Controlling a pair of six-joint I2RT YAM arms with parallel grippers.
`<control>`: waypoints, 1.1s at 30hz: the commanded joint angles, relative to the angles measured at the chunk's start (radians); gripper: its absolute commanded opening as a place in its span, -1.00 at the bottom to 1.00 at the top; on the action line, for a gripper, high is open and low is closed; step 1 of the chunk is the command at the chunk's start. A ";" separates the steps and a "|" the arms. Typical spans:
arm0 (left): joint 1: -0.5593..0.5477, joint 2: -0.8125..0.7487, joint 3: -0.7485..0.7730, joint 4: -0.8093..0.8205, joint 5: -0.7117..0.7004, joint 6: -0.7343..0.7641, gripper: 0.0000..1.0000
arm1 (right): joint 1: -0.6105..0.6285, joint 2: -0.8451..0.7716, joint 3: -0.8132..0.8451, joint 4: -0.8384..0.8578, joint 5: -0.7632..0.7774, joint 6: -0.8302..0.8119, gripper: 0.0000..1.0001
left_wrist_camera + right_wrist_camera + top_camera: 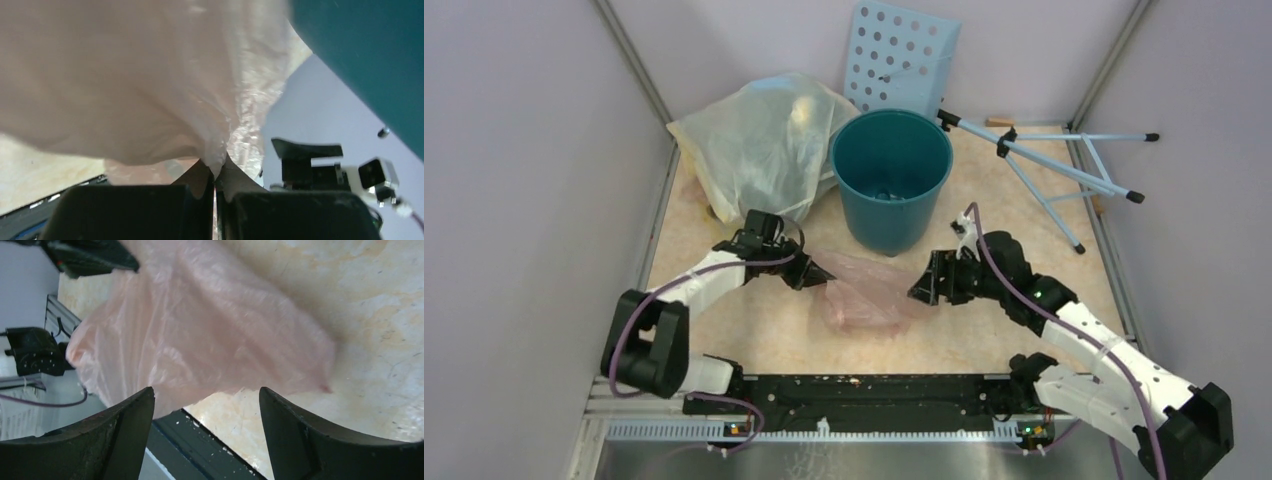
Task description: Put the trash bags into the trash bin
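A thin, crinkly pale-pink trash bag [866,292] hangs low over the table in front of the teal-green trash bin [891,178]. My left gripper [822,273] is shut on the bag's left edge; in the left wrist view the bag [140,80] bunches into the closed tips of that gripper [216,172]. My right gripper [921,287] stands open just off the bag's right edge. In the right wrist view the bag [210,330] hangs beyond the spread gripper [206,395], with nothing between the fingers. The bin [370,60] fills the upper right of the left wrist view.
A large bulging yellowish-clear sack [762,148] lies left of the bin against the back wall. A light-blue panel with round holes [898,58] leans behind the bin. A folded light-blue stand [1064,165] lies at the back right. A black rail [864,392] runs along the near edge.
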 commanded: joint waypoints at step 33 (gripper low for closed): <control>0.016 0.183 0.192 -0.027 0.084 0.279 -0.60 | 0.289 0.317 0.293 0.042 0.078 -0.312 -1.00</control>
